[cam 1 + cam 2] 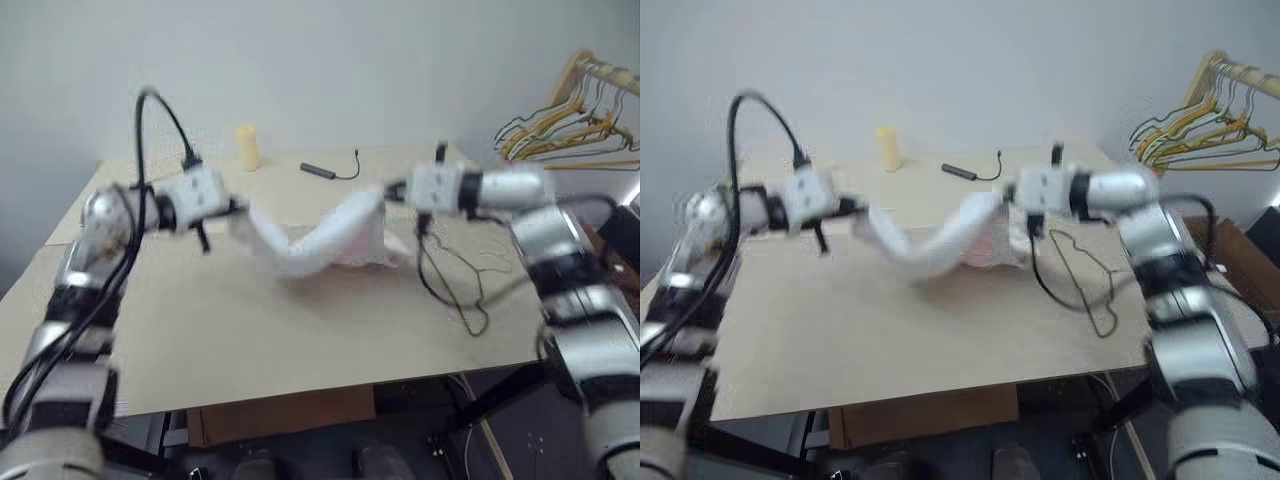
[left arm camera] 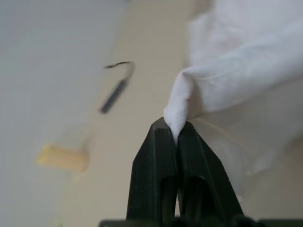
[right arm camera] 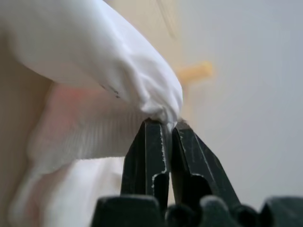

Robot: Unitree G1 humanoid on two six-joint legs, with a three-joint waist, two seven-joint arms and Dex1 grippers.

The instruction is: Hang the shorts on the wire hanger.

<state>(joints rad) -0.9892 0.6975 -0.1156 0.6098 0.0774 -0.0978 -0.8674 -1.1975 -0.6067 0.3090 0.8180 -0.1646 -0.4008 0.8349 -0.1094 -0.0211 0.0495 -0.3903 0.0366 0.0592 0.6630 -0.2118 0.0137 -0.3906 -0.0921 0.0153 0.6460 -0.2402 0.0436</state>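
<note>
The white shorts (image 1: 320, 240) hang in a sagging band above the table, stretched between my two grippers. My left gripper (image 1: 237, 208) is shut on one end of the cloth, and the left wrist view shows the shorts (image 2: 227, 71) pinched in that gripper (image 2: 176, 128). My right gripper (image 1: 385, 192) is shut on the other end, its black tips (image 3: 163, 124) clamping a fold of the shorts (image 3: 104, 56). The thin wire hanger (image 1: 1085, 280) lies flat on the table below my right arm.
The beige table (image 1: 300, 340) carries a yellow cylinder (image 1: 247, 147) and a small dark stick with a cord (image 1: 322, 171) near its far edge. A rack of bunched yellowish and dark hangers (image 1: 570, 125) stands at the back right. A cardboard box (image 1: 280, 415) sits under the table's front edge.
</note>
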